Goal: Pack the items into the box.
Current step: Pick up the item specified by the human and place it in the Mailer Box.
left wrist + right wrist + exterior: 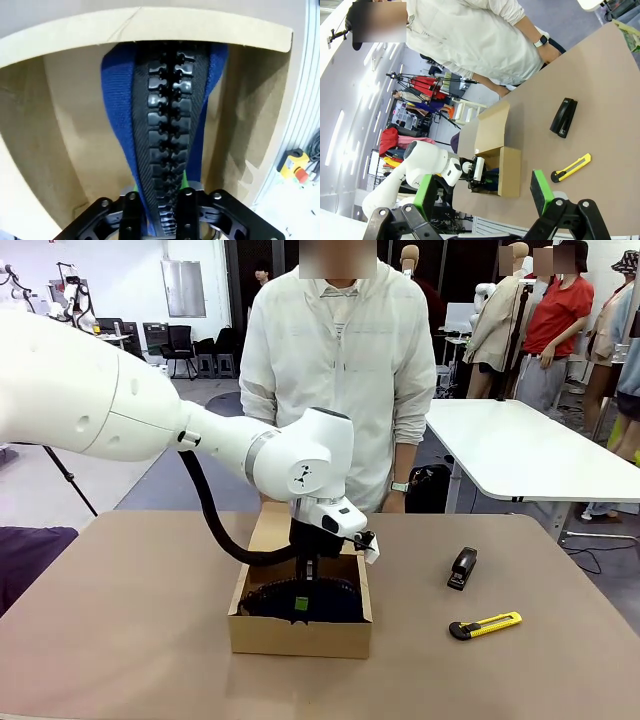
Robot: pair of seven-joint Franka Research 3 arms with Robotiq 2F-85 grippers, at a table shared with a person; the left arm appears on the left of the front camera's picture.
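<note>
I see the dark navy bundle [116, 100] lying inside the cardboard box [300, 635]. In the left wrist view its long axis runs straight away from my left tool [159, 195] to the far wall. A black ribbed strip with chunky, tread-like lugs runs down its middle, with woven blue cloth on either side. From the front, the bundle [335, 602] arcs across the box's length, filling most of the floor.

The left tool [300, 602] is down in the box, set narrow, with its fingers [187, 200] flanking the bundle's near end. I cannot tell whether the pads are pressing on it.

The box is plain brown corrugated board, with its flap lid [272, 530] open toward the person [330, 370].

The black stapler [462, 568] lies on the tabletop [120, 620] to the right of the box, pointing roughly away from me. The yellow-and-black utility knife [485, 625] lies nearer me, set crosswise.

My right tool [482, 189] is spread wide, with nothing between its green pads.
</note>
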